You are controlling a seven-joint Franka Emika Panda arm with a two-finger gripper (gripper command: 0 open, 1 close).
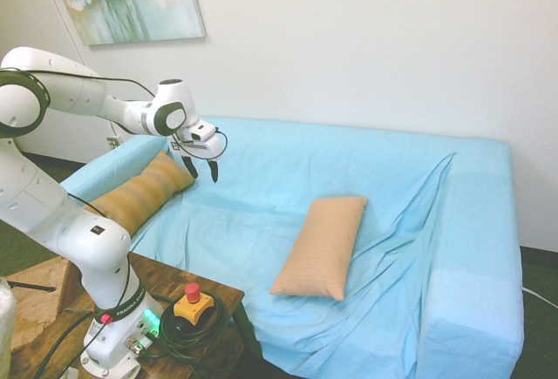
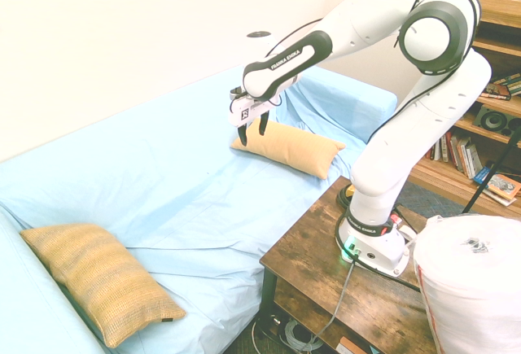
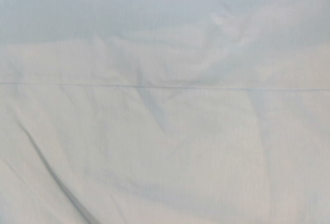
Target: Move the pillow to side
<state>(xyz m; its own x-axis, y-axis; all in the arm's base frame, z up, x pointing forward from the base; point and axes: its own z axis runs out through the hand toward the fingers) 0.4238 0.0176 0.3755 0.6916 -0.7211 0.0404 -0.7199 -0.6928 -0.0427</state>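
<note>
The pillow (image 1: 321, 245) is a plain peach-orange cushion lying flat on the seat of the blue-draped sofa, right of its middle; in the second exterior view the pillow (image 2: 98, 282) is near the middle. The boxy armrest side (image 1: 475, 283) stands just beyond it. My gripper (image 1: 202, 170) hangs open and empty above the seat's other end, well away from the pillow. In the second exterior view the gripper (image 2: 252, 131) points down, seen in front of the back corner of the pillow. The wrist view shows only the blue sheet (image 3: 165, 131).
The brown-and-tan striped cushion (image 1: 139, 192) leans at the sofa's near armrest. A dark wooden table (image 1: 205, 296) bears the arm's base in front of the sofa. A bookshelf (image 2: 488, 85) and a white bag (image 2: 472, 289) stand beside the table.
</note>
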